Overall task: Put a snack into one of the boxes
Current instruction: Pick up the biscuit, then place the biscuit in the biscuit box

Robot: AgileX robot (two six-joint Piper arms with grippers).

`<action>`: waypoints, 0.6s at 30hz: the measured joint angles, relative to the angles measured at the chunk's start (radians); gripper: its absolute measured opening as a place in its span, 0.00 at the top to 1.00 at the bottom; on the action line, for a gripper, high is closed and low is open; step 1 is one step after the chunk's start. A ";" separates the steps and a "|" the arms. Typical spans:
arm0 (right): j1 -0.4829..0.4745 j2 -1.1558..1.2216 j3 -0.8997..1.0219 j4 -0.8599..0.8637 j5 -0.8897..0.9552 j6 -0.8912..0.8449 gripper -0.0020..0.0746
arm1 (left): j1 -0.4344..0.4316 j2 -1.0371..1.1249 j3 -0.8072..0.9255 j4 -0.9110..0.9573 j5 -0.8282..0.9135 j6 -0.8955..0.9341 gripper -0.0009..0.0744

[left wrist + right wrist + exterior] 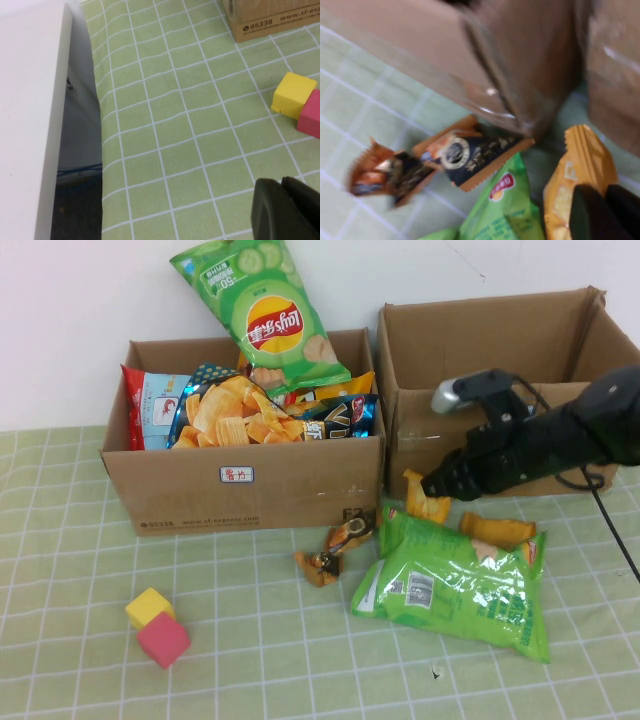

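Observation:
An orange snack bag (426,504) lies on the table in front of the right cardboard box (480,350), partly under a large green chip bag (455,580). My right gripper (434,486) is down on the orange bag (580,165) with its fingers (587,215) closing on it. Two small orange-and-black snack packs (335,548) lie beside the green bag and also show in the right wrist view (470,155). The left cardboard box (250,485) is full of snack bags. My left gripper (287,210) is shut and empty, low over the tablecloth, out of the high view.
A yellow cube (149,607) and a red cube (163,640) sit at the front left, and both show in the left wrist view, the yellow cube (294,92) beside the red cube (311,114). A green chip bag (262,310) sticks up from the left box. A white wall stands behind the boxes.

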 joint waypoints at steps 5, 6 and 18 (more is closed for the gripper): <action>0.000 -0.136 -0.006 0.029 0.061 0.004 0.94 | 0.000 0.000 0.000 0.000 0.000 0.002 0.99; 0.001 -0.170 -0.017 0.047 0.065 -0.002 0.94 | 0.000 0.000 0.000 0.000 0.000 0.002 0.99; 0.000 -0.273 -0.167 0.280 -0.417 -0.219 0.80 | 0.000 0.000 0.000 0.000 0.000 0.000 0.99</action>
